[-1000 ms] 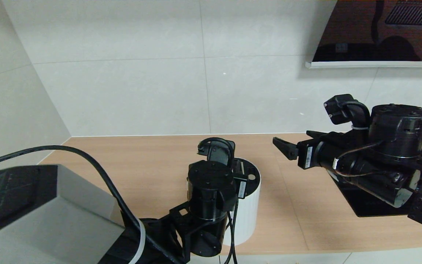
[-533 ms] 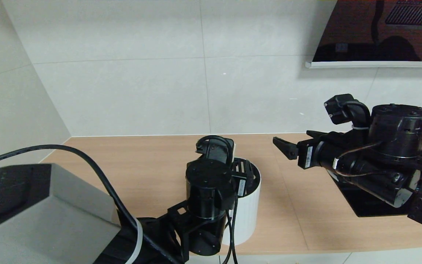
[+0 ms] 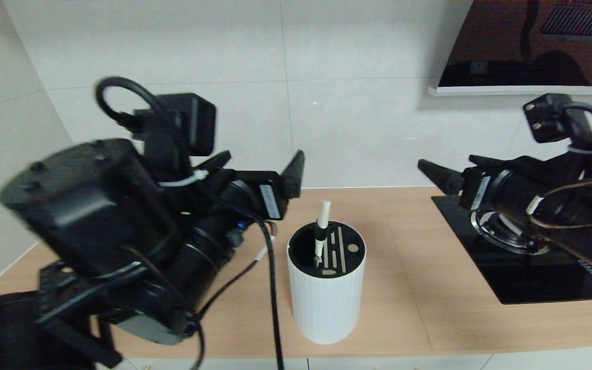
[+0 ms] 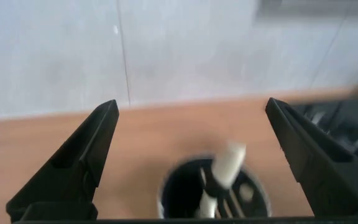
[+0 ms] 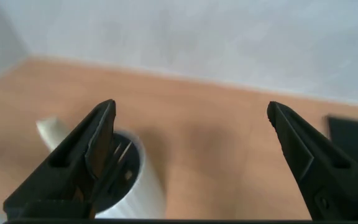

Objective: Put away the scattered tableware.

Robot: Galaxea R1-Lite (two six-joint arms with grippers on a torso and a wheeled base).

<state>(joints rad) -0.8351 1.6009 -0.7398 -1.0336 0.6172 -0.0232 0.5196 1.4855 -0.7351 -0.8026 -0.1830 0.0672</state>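
The left gripper (image 4: 190, 107), spread wide and empty, hangs above and left of the holder (image 3: 327, 303), the right gripper (image 5: 190, 107) is equally open to the holder's right, and a white-handled utensil (image 3: 321, 226) stands in the holder's top, so this piece looks stowed and the next move calls for finding another.

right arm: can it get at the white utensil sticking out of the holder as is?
Probably yes. The right gripper is open, the utensil stands above the rim of the holder, and only bare counter lies between. The left gripper hangs raised on the other side.
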